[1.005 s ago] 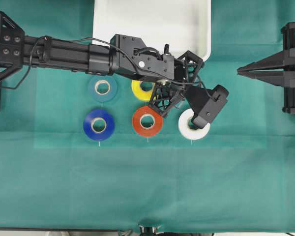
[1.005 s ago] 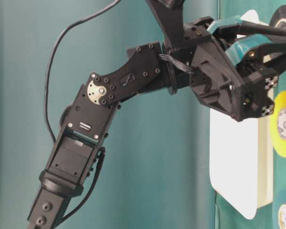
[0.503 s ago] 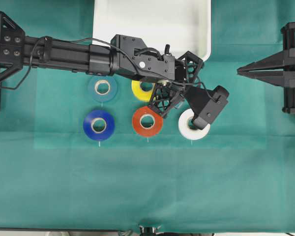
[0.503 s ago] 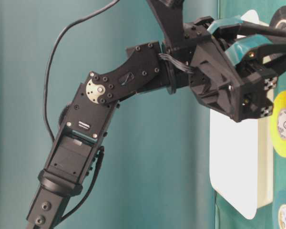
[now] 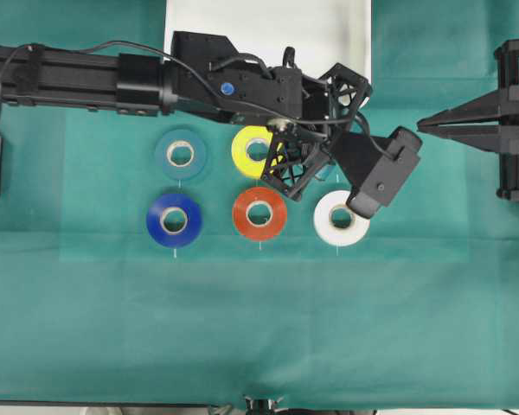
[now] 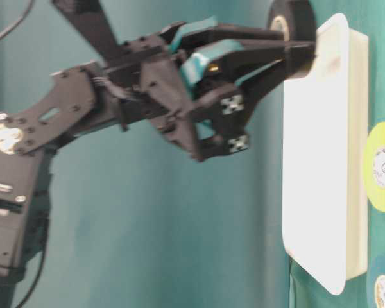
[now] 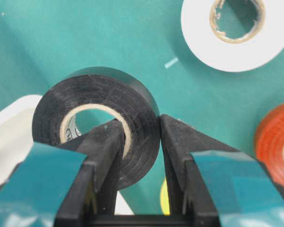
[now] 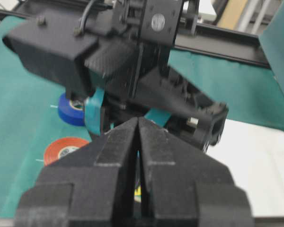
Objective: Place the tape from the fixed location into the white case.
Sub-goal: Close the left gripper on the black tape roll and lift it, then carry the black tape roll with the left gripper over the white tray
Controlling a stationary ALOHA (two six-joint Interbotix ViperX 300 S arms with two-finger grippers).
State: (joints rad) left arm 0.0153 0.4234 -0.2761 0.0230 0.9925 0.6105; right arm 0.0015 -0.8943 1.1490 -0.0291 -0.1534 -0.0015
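Above the green mat, the left gripper (image 7: 137, 142) pinches the tape (image 7: 97, 118) through its core, lifted near the white case (image 6: 321, 160); next comes carrying it over the rim and releasing.

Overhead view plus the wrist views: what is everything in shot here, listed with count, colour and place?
black tape: one, black with pale core, clamped in the left pincer, off the cloth by the case corner.
white case: one, white, top centre of the cloth.
teal roll: one, upper row, left.
yellow roll: one, upper row, partly under the arm.
dark blue roll: one, lower row, left.
red roll: one, lower row, middle.
white roll: one, lower row, right.
green cloth: one, covering the table.
left pincer: shut on the tape.
right pincer: shut, parked at the right edge.
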